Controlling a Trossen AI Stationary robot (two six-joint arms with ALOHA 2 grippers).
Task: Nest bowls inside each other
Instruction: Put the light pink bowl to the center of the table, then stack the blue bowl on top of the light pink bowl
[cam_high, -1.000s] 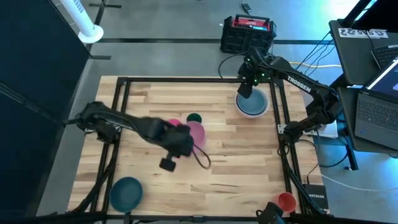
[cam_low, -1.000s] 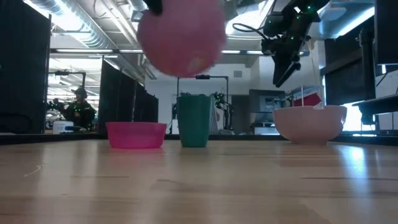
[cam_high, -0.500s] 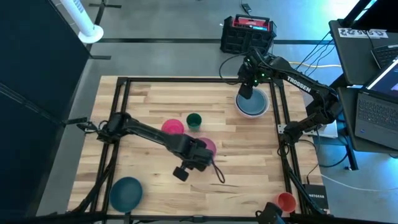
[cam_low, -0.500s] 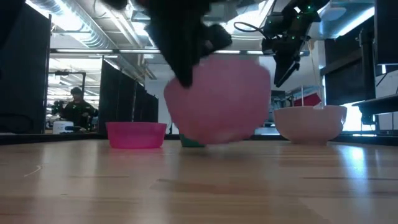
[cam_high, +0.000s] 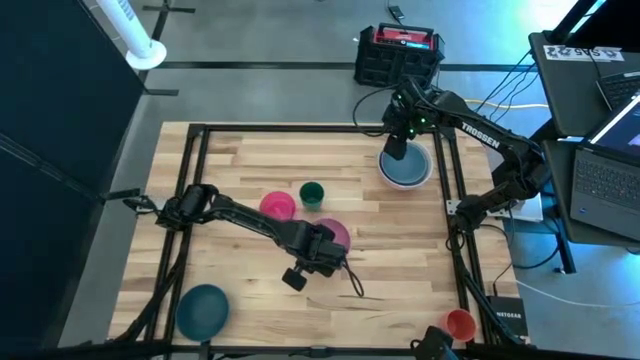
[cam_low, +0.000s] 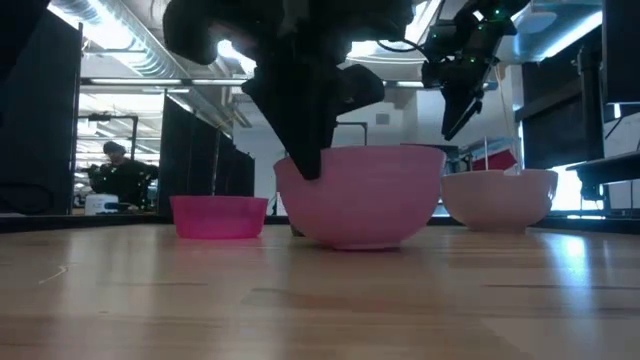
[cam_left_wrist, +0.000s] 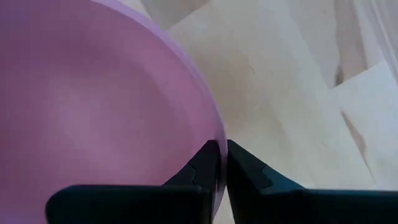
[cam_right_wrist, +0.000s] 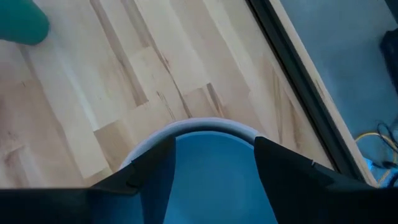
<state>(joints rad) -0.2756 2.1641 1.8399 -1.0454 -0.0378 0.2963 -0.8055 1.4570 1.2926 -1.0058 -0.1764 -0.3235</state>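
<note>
Lower left of the high view: a blue bowl (cam_high: 203, 307) sits alone near the table's (cam_high: 400, 260) edge. At centre, the left gripper (cam_high: 325, 243) pinches the rim of the pale pink bowl (cam_high: 335, 234), its 2 fingers (cam_left_wrist: 245, 171) nearly together with the thin wall between them; the bowl rests on the wood. Just beyond stand the hot pink bowl (cam_high: 277, 205) and teal cup (cam_high: 312, 193), bare planks around them. Upper right, the right gripper (cam_high: 397, 146) hangs wide apart, holding nothing, over a white bowl (cam_high: 405, 170) with a smooth blue one (cam_right_wrist: 211, 174) inside.
</note>
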